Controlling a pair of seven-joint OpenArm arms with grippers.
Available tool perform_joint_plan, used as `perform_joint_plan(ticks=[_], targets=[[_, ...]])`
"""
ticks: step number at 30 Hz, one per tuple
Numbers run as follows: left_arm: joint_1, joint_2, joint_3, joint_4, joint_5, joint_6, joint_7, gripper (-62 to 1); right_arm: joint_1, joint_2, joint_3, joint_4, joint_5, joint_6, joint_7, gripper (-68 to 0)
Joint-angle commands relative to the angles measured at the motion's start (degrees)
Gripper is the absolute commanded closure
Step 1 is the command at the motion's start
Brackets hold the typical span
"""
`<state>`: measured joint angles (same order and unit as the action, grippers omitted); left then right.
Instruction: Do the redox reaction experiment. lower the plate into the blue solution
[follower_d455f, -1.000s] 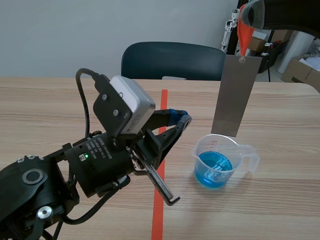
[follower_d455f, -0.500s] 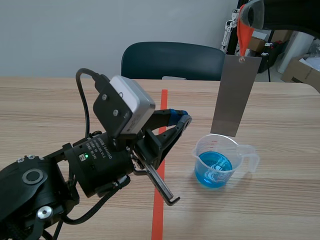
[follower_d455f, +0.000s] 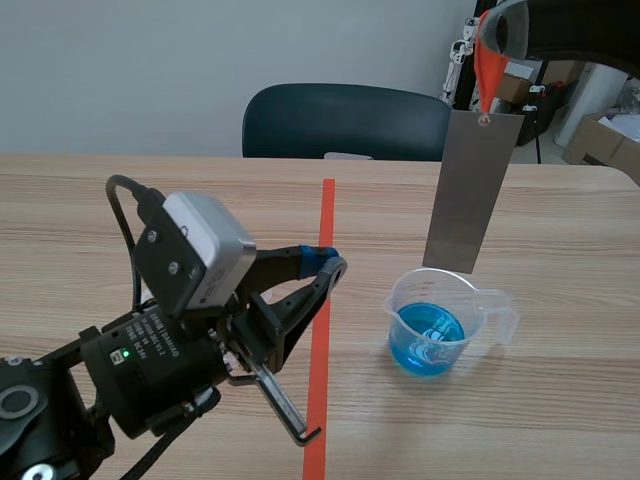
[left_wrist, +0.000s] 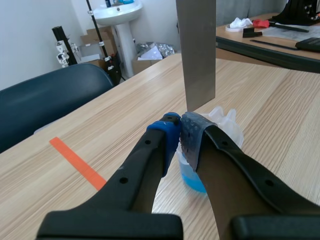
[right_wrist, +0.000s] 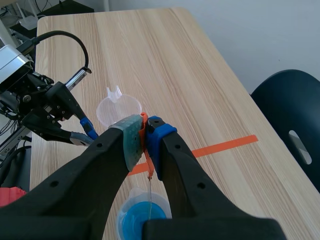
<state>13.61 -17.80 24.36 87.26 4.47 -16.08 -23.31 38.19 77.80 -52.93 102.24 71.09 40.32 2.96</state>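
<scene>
A clear plastic spouted beaker (follower_d455f: 396, 318) holds shallow blue solution (follower_d455f: 430, 340). The flat grey metal plate (follower_d455f: 470, 190) hangs upright over it, lower edge near the rim, from an orange strip (follower_d455f: 488, 70) pinched by the right gripper (right_wrist: 145, 131). The left gripper (left_wrist: 180, 134), pads together, grips nothing.

**A plain room behind a pale wooden surface**

A dark blue chair (follower_d455f: 345, 120) is tucked in at the far edge of the light wood-grain surface (follower_d455f: 100, 200), just past the end of an orange-red tape line (follower_d455f: 326, 215). Behind the chair stands a bare, pale grey wall (follower_d455f: 150, 60). Off to the chair's side are cardboard boxes (follower_d455f: 597, 145), a black stand (left_wrist: 62, 45) and a white pedestal basin (left_wrist: 118, 12). The light is soft and even.
</scene>
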Motion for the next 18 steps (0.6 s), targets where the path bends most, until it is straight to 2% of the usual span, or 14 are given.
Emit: perform_joint_plan(ticks=[1, 5, 8, 18], targets=[[1.18, -2.23, -0.87, 2.58, -0.74, 0.31, -1.36, -9.0, 0.83, 0.61, 1.60, 0.35, 0.63, 0.02, 0.90, 0.3], [4.48, -6.49, -3.04, 4.09, -0.76, 0.31, -2.03, -9.7, 0.83, 0.61, 1.60, 0.35, 0.63, 0.02, 0.87, 0.3], [7.34, -9.81, -4.98, 4.42, -0.76, 0.33, -4.94, -10.6, 0.83, 0.61, 1.60, 0.35, 0.63, 0.02, 0.87, 0.3], [18.18, -19.54, -12.92, 4.42, -0.81, 0.33, -13.44, -30.5, 0.81, 0.59, 1.60, 0.35, 0.57, 0.02, 0.87, 0.3]])
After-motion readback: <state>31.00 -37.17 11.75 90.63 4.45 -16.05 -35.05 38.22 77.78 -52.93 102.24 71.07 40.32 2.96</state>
